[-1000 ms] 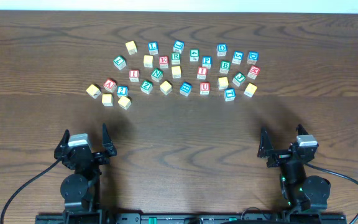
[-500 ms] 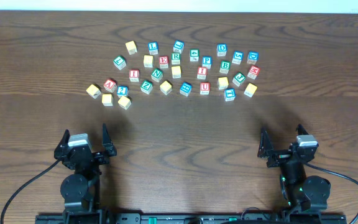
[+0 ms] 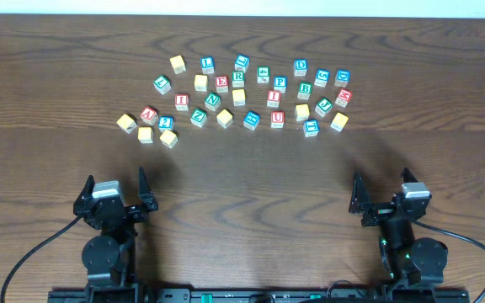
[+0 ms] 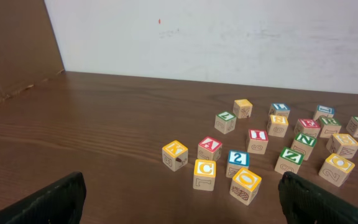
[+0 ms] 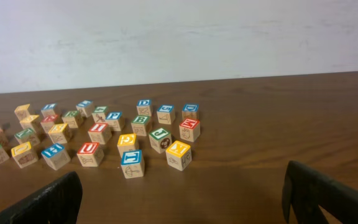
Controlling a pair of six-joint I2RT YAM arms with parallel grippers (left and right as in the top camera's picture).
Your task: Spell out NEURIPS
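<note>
Blocks [image 3: 238, 97] scattered across the far side of the desk [image 3: 242, 194], none picked up.
My left fingers [image 3: 144, 187] and right fingers [image 3: 356, 192] are raised at the near edge, both spread wide and holding nothing. The blocks lie in a loose cluster well apart from either; from overhead I can read a green N [image 3: 212, 101], a red U [image 3: 277, 118] and a blue P [image 3: 279, 83] among them.
</note>
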